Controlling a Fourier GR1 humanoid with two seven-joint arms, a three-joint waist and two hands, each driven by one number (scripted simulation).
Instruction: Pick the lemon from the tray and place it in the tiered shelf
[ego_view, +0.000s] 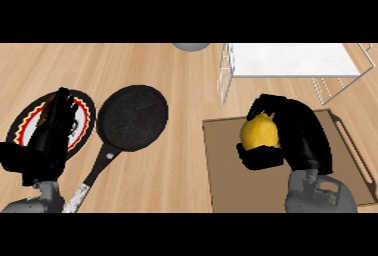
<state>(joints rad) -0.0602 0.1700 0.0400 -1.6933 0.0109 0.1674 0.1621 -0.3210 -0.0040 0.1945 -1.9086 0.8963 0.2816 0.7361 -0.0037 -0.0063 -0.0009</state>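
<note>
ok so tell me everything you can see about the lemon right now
The lemon is bright yellow, smooth-skinned and oval, standing with its long axis roughly up and down in the view. The right hand is curled round it, fingers over its top and right side, thumb under its lower end, so only its left face shows. It sits over the brown tray; whether it is lifted off the tray cannot be told. The white wire tiered shelf lies beyond it.

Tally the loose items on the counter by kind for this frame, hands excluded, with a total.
Lemon: 1, in the right hand
Tray: 1
Tiered shelf: 1
Frying pan: 1
Plate: 1, under the left hand
Grey object at the top edge, cut off: 1
Total: 6
</note>
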